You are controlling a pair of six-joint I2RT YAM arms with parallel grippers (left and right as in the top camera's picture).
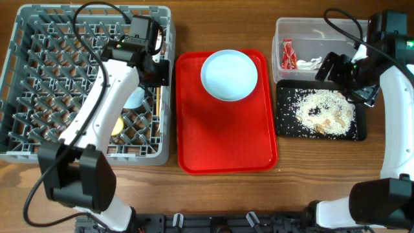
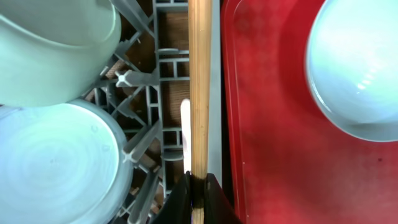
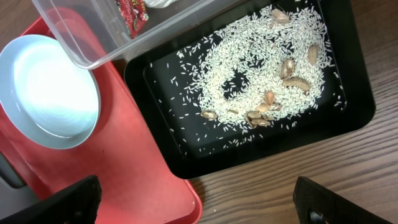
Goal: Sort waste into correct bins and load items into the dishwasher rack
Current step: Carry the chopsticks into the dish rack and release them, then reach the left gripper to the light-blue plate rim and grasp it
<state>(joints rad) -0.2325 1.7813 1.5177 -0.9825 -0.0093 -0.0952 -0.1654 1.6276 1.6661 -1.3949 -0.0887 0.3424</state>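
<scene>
My left gripper (image 2: 198, 190) is shut on the thin wooden chopstick (image 2: 199, 87), held along the right wall of the grey dishwasher rack (image 1: 26, 77). In the rack are a pale blue-green bowl (image 2: 56, 43), a saucer (image 2: 56, 165) and a yellow cup (image 1: 118, 125). A whitish round bowl (image 1: 228, 74) lies on the red serving tray (image 1: 223, 139). My right gripper (image 3: 202, 205) is open and empty above the far edge of the black tray (image 3: 354, 118), which holds rice leftovers (image 3: 249, 68). The clear tub (image 1: 310, 29) holds the red-and-white wrapper (image 1: 288, 55) and white pieces (image 1: 310, 63).
A white strip (image 2: 185, 124) shows under the rack lattice beside the chopstick. The red serving tray sits between the rack and the two bins. Bare wood table (image 3: 323, 168) lies in front of the black tray.
</scene>
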